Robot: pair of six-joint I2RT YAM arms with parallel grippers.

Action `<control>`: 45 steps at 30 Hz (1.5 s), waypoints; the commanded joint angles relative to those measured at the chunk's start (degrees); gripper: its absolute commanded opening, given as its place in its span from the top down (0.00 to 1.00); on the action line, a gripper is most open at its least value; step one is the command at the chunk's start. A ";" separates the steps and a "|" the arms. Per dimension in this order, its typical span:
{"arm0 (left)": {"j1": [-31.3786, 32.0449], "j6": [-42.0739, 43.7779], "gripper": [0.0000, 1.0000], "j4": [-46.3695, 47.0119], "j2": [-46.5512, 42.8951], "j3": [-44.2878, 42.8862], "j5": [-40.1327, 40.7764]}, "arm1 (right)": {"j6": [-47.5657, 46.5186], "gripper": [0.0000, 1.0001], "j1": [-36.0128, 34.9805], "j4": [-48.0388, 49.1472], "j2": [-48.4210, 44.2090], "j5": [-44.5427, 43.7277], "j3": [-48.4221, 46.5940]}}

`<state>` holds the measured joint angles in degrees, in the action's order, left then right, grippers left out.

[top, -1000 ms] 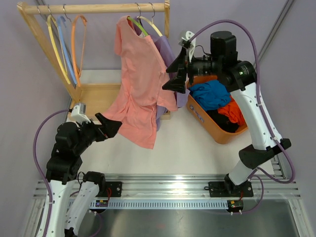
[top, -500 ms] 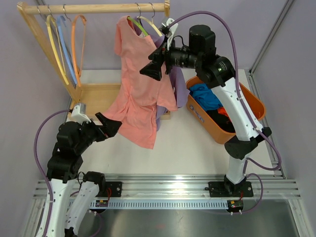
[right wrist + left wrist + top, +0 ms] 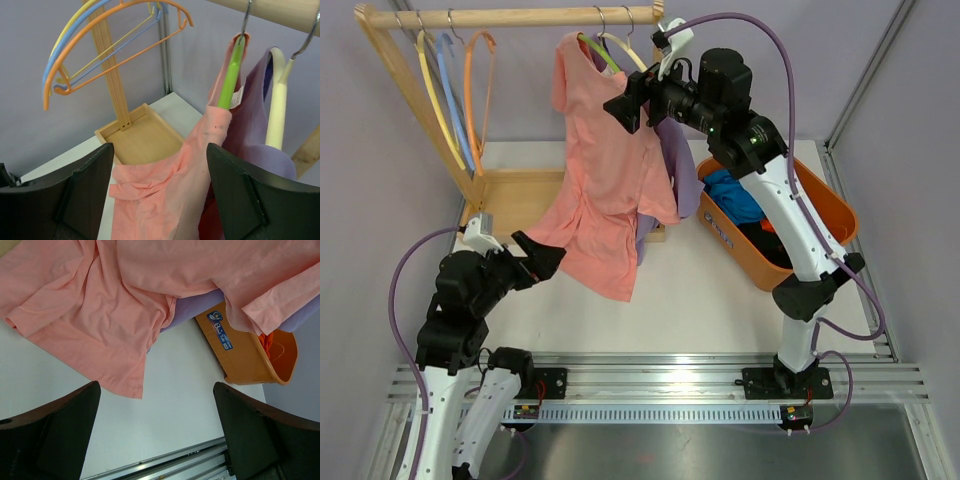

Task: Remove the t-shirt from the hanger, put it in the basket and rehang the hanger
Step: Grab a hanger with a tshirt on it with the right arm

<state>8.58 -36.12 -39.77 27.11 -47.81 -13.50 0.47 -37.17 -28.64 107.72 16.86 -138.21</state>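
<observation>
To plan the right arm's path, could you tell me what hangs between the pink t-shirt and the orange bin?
A purple garment on a cream hanger, clearest in the top view.

A: What colour is the t-shirt [image 3: 605, 170] showing?
B: Plain salmon pink, and its hanger [image 3: 230, 75] is showing bright green.
A: And beside it?
B: A lilac garment [image 3: 685, 185] is hanging on a cream hanger [image 3: 276, 115]. The bin [image 3: 247, 362] is showing orange, and blue cloth [image 3: 735, 200] is lying inside.

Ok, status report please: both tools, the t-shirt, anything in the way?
Left tool open, empty. Right tool open, near green hanger. Pink t-shirt on that hanger, not gripped. Purple garment hangs close behind it.
</observation>
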 commanded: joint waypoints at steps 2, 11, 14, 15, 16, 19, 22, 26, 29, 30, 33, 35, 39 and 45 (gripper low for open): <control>-0.23 0.00 0.01 2.33 0.40 -0.35 0.31 | -0.12 0.20 -0.27 4.56 0.73 -4.64 -0.48; -0.23 -1.06 0.01 1.80 -2.24 1.14 1.10 | -3.02 0.25 -0.27 4.74 3.37 -7.19 0.13; -0.23 -1.23 0.01 1.80 -2.33 1.06 1.02 | -3.63 0.27 -0.27 4.74 3.99 -7.98 1.10; -0.23 -1.15 0.01 1.80 -2.33 1.05 1.10 | -3.81 0.28 -0.27 4.91 4.25 -8.42 1.28; -0.23 -0.97 0.01 1.80 -2.33 0.97 1.10 | -4.07 0.28 -0.27 5.00 4.51 -8.60 1.45; -0.23 -0.88 0.01 1.62 -2.24 0.97 1.10 | -5.04 0.32 -0.27 5.09 5.22 -9.13 1.98; -0.23 -1.06 0.01 1.63 -2.24 0.97 1.02 | -5.65 0.41 -0.27 5.44 5.48 -9.30 2.42; -0.23 -1.15 0.01 1.89 -2.24 1.14 1.10 | -6.09 0.62 -0.27 6.05 5.48 -9.22 1.81; -0.23 -1.23 0.01 2.24 -1.98 1.23 1.02 | -6.27 0.80 -0.27 5.79 5.92 -9.04 0.75; -0.23 -1.15 0.01 2.33 -1.89 1.06 0.93 | -6.27 0.85 -0.27 5.79 5.92 -9.04 0.66; -0.23 -0.97 0.01 2.33 -1.71 0.97 0.93 | -5.75 1.00 -0.27 6.14 5.57 -8.34 0.40; -0.23 -1.06 0.01 2.33 -1.63 0.88 0.93 | -5.13 1.00 -0.27 6.49 5.31 -7.64 -0.30; -0.23 -0.97 0.01 2.24 -1.62 0.97 0.93 | -4.51 1.00 -0.27 7.46 5.04 -6.93 -2.58; -0.23 -1.15 0.01 2.42 -1.63 0.79 0.84 | -4.25 0.89 -0.27 6.76 5.22 -6.31 -4.35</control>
<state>8.58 -37.15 -40.18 25.23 -46.72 -13.21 -4.49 -37.19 -25.91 113.56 10.13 -139.65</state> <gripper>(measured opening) 0.985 0.521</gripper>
